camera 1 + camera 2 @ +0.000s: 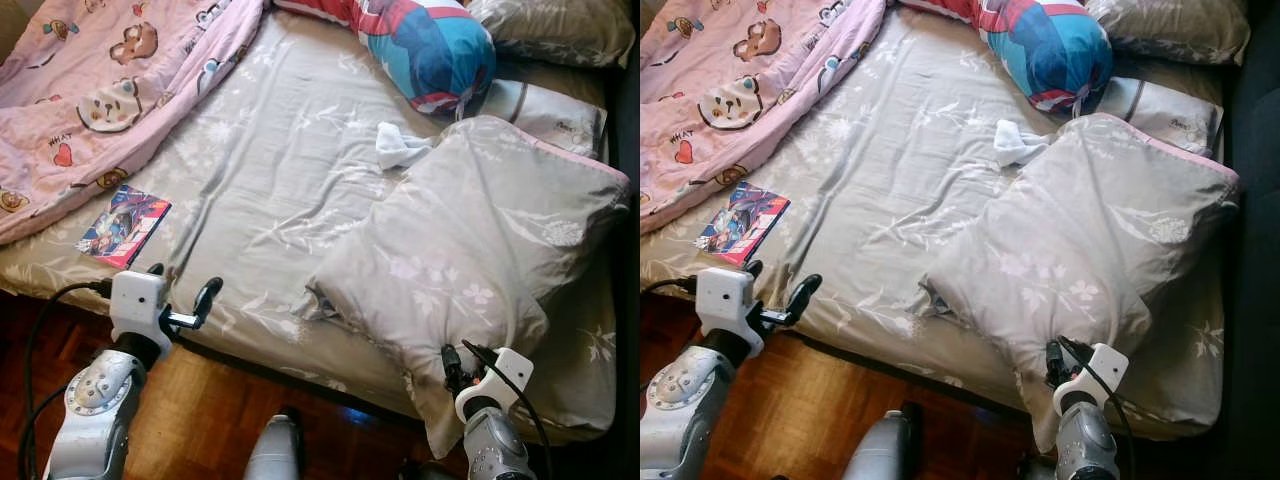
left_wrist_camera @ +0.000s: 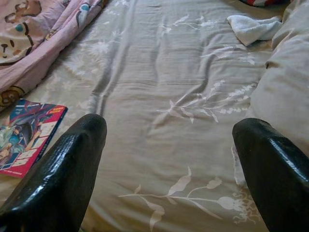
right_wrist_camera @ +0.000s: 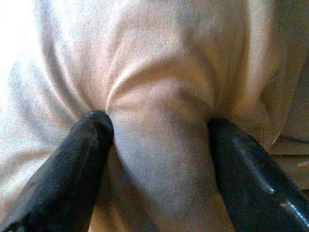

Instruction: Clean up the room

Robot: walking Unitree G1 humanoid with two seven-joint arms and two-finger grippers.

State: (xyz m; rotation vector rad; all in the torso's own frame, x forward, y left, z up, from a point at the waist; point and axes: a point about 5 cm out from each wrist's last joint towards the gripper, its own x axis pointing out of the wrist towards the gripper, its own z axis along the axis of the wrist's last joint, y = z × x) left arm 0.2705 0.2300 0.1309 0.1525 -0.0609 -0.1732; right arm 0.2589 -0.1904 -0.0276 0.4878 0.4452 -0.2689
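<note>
A big grey floral pillow (image 1: 470,250) lies slanted across the right front of the bed (image 1: 270,170), its near corner hanging over the edge. My right gripper (image 3: 157,130) is shut on that corner, with a fold of fabric bunched between its fingers (image 3: 91,140); from the head it sits at the pillow's low end (image 1: 452,378). My left gripper (image 1: 182,283) is open at the bed's front edge with nothing between its fingertips. A colourful comic book (image 1: 125,225) lies on the sheet just beyond it, to the left. A small white cloth (image 1: 400,145) rests mid-bed.
A pink cartoon blanket (image 1: 100,90) covers the bed's far left. A blue and red bolster (image 1: 430,45) and one more grey pillow (image 1: 560,30) (image 1: 550,110) lie at the head. Wooden floor (image 1: 200,420) runs along the bed's front edge.
</note>
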